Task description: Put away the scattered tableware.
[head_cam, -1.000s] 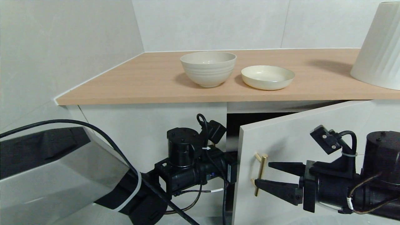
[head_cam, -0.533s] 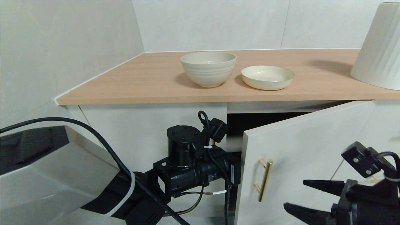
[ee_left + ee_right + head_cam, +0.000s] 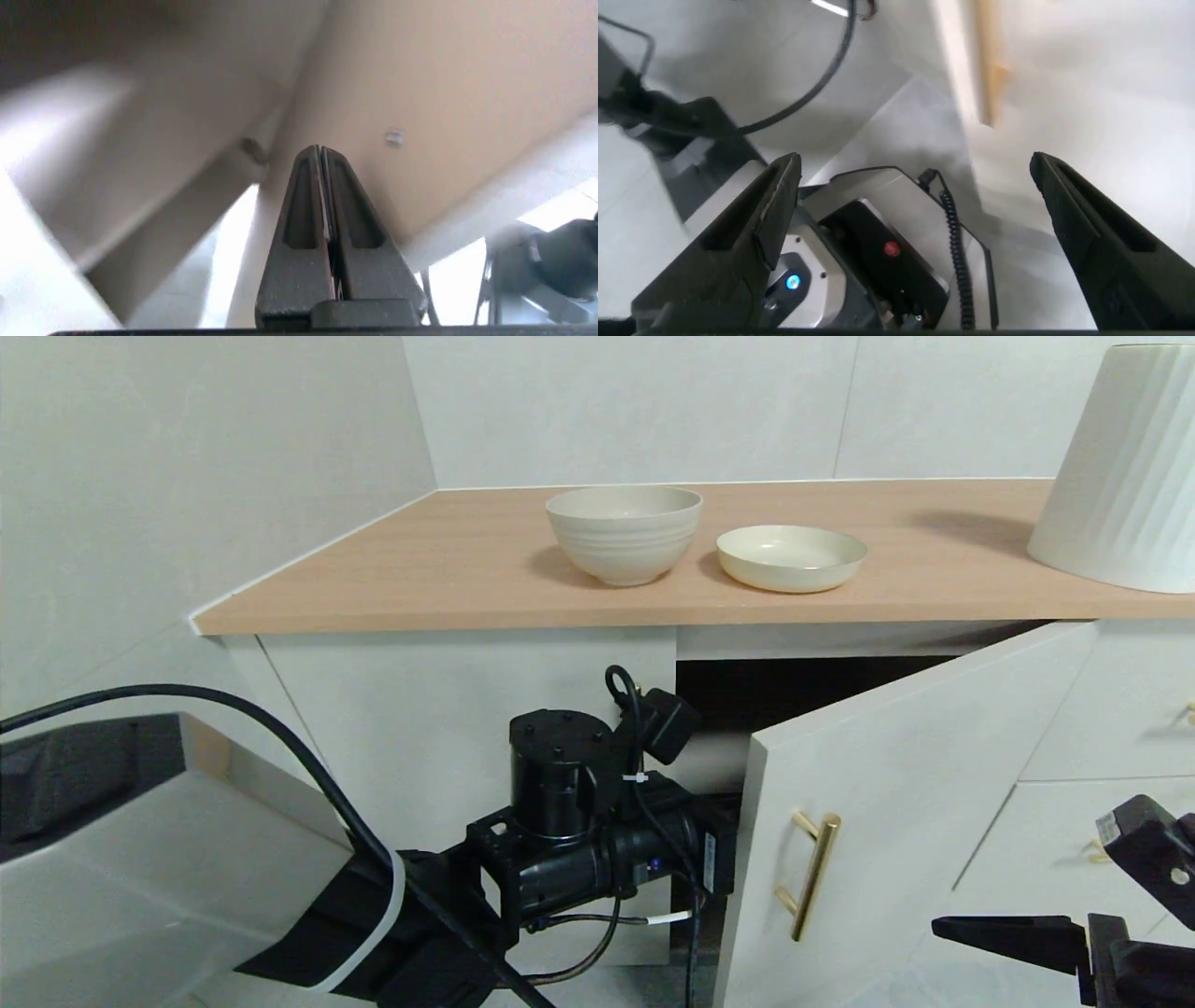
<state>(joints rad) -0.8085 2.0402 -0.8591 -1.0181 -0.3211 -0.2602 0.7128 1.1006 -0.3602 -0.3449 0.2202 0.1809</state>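
Note:
A ribbed cream bowl (image 3: 624,534) and a shallow cream dish (image 3: 791,557) stand side by side on the wooden counter (image 3: 448,579). Below them a white cabinet door (image 3: 896,803) with a gold handle (image 3: 814,875) stands partly open over a dark interior. My left arm (image 3: 597,831) is low by the door's free edge, which hides its fingertips. The left gripper (image 3: 320,154) is shut and empty, close to a pale panel. My right gripper (image 3: 913,163) is open and holds nothing; one finger (image 3: 1004,933) shows low to the right of the handle, apart from it.
A large white lampshade (image 3: 1120,467) stands on the counter's right end. More white cabinet fronts with a small gold pull (image 3: 1189,711) lie right of the open door. Tiled walls close the left side and back.
The right gripper has pulled back from the door handle toward the lower right, staying open. The door has swung wider. The head view has shifted slightly.

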